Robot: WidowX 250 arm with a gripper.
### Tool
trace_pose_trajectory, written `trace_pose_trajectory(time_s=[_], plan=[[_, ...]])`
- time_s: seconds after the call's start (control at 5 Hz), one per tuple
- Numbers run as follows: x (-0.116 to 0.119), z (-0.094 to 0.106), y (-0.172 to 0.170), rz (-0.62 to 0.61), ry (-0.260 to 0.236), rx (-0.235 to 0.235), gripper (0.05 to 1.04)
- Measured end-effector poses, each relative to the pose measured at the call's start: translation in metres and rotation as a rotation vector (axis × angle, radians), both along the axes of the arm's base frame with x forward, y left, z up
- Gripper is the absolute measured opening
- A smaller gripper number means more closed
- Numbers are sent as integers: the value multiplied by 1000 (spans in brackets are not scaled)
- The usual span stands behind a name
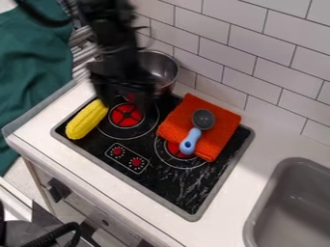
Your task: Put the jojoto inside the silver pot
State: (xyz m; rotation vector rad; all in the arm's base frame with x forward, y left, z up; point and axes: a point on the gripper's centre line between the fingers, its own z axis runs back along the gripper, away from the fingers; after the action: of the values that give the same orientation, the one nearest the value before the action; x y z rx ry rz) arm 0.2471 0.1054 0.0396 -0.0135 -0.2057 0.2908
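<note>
Yellow, elongated toy corn cob [87, 119] lies on the black stovetop [157, 176], grasp apparently pending; black two-finger tool [124, 98], fingers apart, should align and close before transfer to round silver metal pot [161, 69].

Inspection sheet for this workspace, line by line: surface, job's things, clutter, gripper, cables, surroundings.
Surface: black stovetop set in a white counter.
Job's things: yellow corn lying at the stovetop's left, outside the pot; silver pot at the back, partly hidden by the arm.
Clutter: blue-handled scoop on an orange cloth.
Gripper: over the stovetop's back left.
Cables: black, coiled, bottom left.
Surroundings: tiled wall, grey sink, green fabric.
</note>
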Motion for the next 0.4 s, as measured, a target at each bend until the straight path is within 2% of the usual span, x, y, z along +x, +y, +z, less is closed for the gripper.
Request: trace_pose_trajectory(time_s=[0.2, 0.4], plan=[[-6, -6, 24, -5, -34, -7, 1005], [-5, -19, 36, -24, 5, -30, 1005]])
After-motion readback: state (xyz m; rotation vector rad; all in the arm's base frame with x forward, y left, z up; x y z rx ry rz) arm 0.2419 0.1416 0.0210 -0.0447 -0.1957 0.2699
